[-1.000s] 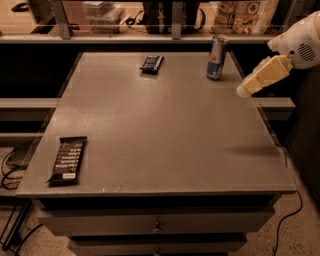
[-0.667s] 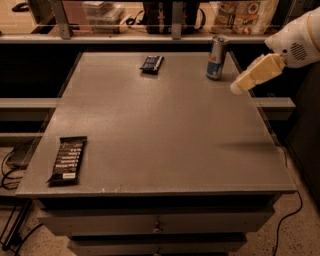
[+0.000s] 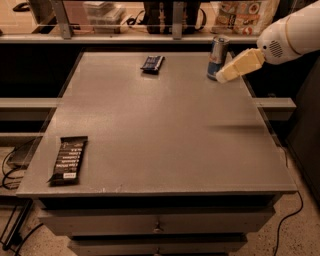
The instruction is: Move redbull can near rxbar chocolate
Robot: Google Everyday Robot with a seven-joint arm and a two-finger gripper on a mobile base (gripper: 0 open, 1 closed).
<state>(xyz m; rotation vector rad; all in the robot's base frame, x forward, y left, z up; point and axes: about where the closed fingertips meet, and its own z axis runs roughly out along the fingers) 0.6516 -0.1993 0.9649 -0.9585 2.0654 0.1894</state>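
Note:
The redbull can, slim, blue and silver, stands upright near the table's far right edge. The rxbar chocolate, a long flat black bar with white text, lies at the table's front left corner. My gripper, cream-coloured on a white arm from the upper right, hangs just right of the can, its tip close beside the can's lower part. It holds nothing that I can see.
A smaller dark wrapped bar lies at the far middle of the grey table. A shelf with a rail and snack bags runs behind the table. Drawers sit below the front edge.
My gripper has moved left toward the can, from well right of it to right beside it. The can and both bars have not moved.

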